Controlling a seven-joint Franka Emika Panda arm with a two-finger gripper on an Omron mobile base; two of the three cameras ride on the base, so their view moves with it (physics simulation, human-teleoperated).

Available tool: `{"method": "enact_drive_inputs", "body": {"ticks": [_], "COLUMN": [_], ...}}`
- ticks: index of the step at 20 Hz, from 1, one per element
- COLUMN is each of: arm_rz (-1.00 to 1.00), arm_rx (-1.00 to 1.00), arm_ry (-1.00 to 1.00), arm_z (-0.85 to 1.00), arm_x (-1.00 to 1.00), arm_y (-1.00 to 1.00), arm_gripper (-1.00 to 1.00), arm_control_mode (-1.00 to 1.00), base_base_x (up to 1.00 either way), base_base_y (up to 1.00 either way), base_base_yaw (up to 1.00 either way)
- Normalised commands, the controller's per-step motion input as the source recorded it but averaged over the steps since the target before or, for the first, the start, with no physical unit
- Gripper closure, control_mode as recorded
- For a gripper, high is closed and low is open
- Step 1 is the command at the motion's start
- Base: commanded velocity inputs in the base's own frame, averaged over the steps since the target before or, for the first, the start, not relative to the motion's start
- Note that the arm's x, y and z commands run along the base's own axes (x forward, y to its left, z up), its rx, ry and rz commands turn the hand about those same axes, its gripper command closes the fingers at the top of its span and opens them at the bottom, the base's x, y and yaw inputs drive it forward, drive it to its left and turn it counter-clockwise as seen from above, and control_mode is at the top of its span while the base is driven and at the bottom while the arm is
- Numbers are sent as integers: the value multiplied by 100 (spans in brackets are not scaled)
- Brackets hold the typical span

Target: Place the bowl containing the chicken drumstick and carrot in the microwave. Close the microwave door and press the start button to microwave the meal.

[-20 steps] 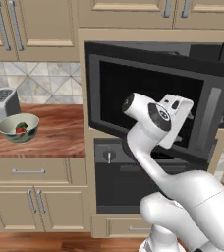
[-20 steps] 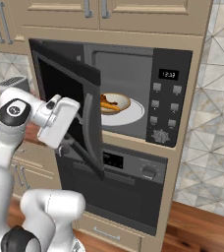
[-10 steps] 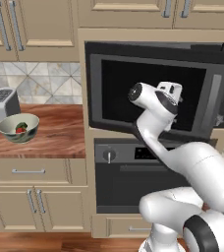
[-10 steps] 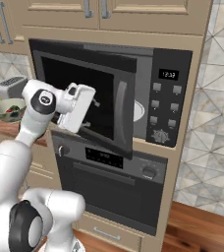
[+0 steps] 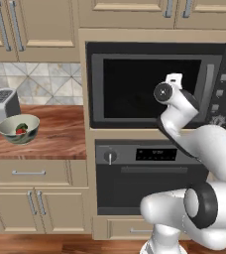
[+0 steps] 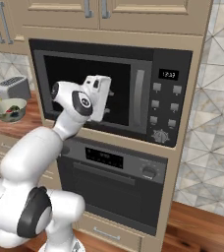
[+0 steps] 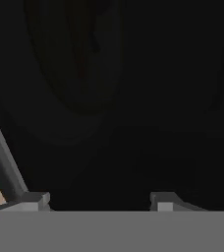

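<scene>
Microwave door [image 6: 92, 93] shut
End effector [image 7: 100, 201] against its black window, fingers spread apart, holding nothing

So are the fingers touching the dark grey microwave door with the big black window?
Cannot tell. In the hand view the fingers sit right at the door's window, with no visible gap or contact.

dark grey microwave door [image 6: 92, 88] (black window), white arm [image 5: 194, 139]
</scene>
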Motion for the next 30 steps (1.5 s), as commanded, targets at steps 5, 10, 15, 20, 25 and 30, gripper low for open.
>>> {"method": "enact_drive_inputs", "body": {"ticks": [5, 10, 15, 20, 25, 30], "arm_rz": [37, 27, 14, 0, 0, 10], "arm_rx": [0, 0, -1, 0, 0, 8], "arm_ry": [-5, 4, 19, 17, 25, 6], "arm_z": [2, 25, 28, 63, 30, -20], "arm_x": [100, 79, -9, -70, -92, -100], "arm_y": [-33, -6, 4, 7, -1, -42], "arm_gripper": [-100, -100, -100, -100, -100, -100], "arm_control_mode": [-100, -100, -100, -100, -100, -100], "base_base_x": [0, 0, 0, 0, 0, 0], "base_base_y": [0, 0, 0, 0, 0, 0], "base_base_yaw": [0, 0, 0, 0, 0, 0]}}
